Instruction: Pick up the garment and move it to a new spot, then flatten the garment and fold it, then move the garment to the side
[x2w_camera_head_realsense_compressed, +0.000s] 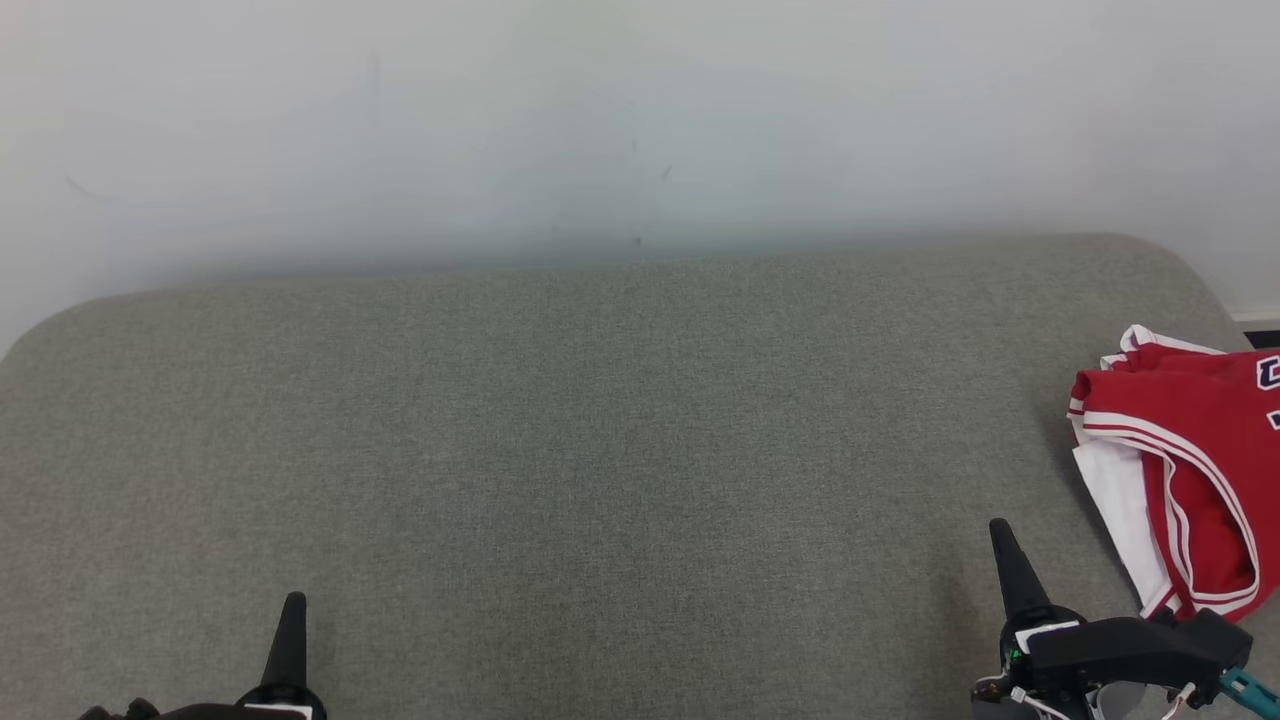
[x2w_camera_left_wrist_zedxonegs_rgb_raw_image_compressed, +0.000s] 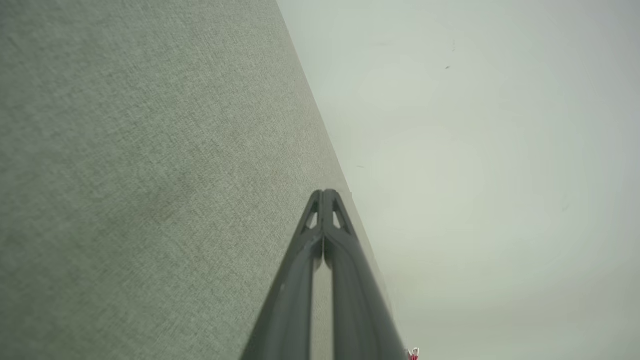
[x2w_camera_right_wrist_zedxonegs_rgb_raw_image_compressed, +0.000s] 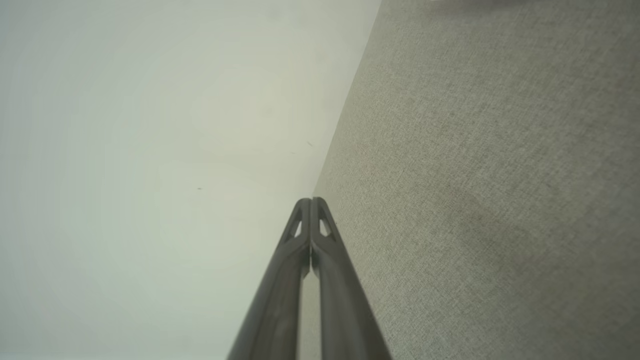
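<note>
Garment (x2w_camera_head_realsense_compressed: 1190, 440), a red jersey with white trim, lay bunched at the right edge of the grey fabric surface (x2w_camera_head_realsense_compressed: 600, 450). I saw the left tool (x2w_camera_head_realsense_compressed: 293, 603) by the front edge and the right tool (x2w_camera_head_realsense_compressed: 1000, 530) near the garment, both pinched fully together and gripping nothing.
</note>
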